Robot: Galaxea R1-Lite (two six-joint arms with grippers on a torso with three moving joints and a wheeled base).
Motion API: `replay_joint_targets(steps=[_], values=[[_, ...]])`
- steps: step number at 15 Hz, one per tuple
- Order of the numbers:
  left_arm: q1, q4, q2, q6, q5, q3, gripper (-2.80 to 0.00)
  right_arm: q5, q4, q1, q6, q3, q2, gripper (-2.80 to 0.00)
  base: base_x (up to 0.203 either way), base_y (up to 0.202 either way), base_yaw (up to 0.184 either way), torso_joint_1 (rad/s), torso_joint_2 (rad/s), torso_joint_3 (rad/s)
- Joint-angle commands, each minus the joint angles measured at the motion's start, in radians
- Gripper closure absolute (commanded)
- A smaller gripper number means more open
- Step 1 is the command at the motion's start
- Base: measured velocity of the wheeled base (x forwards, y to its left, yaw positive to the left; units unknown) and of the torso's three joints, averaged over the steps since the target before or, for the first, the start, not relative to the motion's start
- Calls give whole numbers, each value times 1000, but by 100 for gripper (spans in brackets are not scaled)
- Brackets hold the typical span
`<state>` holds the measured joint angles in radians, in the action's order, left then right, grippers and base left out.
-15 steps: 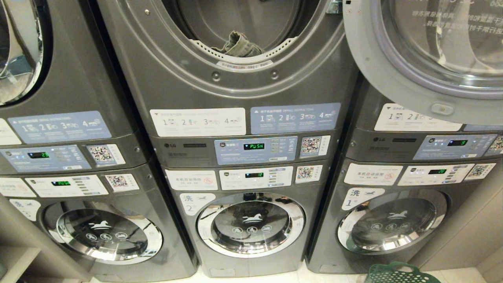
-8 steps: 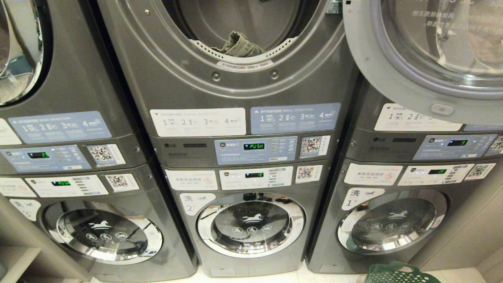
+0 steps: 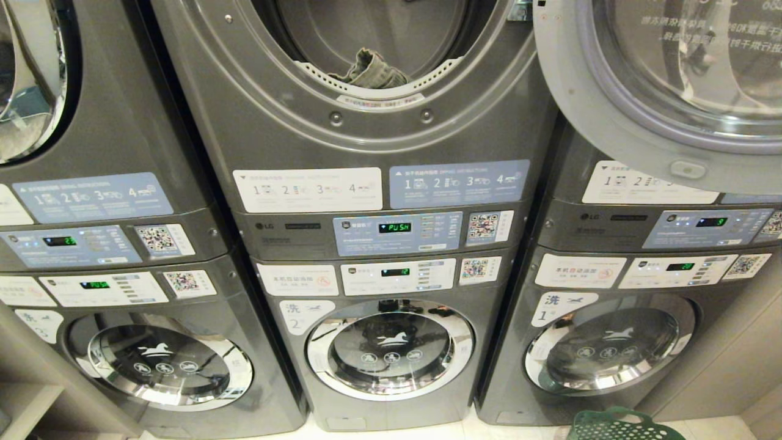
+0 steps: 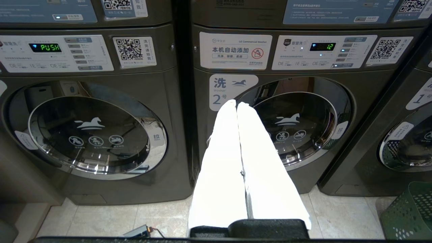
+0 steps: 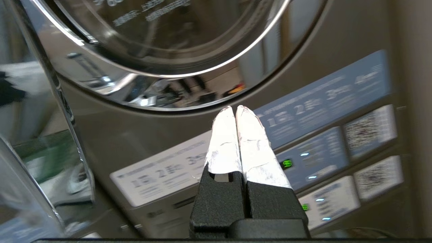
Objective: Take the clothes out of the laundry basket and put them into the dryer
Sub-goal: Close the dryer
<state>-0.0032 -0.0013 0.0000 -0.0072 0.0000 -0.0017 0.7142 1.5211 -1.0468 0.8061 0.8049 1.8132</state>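
The middle dryer (image 3: 366, 116) stands with its round door (image 3: 666, 91) swung open to the right. A grey-green piece of clothing (image 3: 371, 70) lies at the front lip of the drum. The green laundry basket (image 3: 617, 425) pokes in at the head view's lower right, and a corner of the basket (image 4: 410, 212) shows on the floor in the left wrist view. My right gripper (image 5: 235, 108) is shut and empty, pointing up at the chrome rim (image 5: 175, 72) of the right-hand dryer's closed door and the control panels. My left gripper (image 4: 236, 102) is shut and empty, parked low before washer number 2. Neither arm shows in the head view.
Three stacked grey machines fill the wall, with washer doors (image 3: 390, 348) below and control panels (image 3: 397, 232) between. The open dryer door overhangs the right-hand machine. Pale floor tiles (image 4: 111, 219) run along the machines' feet. A shelf edge (image 3: 24, 397) sits at the lower left.
The head view stays the same in all three frames; only the reflections in the open door's glass shift slightly.
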Motion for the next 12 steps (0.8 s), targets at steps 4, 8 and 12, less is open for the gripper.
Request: replay_joint_targets(steps=[4, 8, 12], values=[[0, 0, -2, 0, 0, 0, 0, 85, 9, 32, 142, 136, 34, 0, 0, 0, 0, 0, 0, 0], [0, 0, -1, 0, 0, 0, 0, 119, 9, 77, 166, 145, 24, 0, 0, 0, 0, 0, 0, 0], [0, 0, -1, 0, 0, 0, 0, 119, 9, 126, 178, 99, -58, 0, 0, 0, 0, 0, 0, 0]])
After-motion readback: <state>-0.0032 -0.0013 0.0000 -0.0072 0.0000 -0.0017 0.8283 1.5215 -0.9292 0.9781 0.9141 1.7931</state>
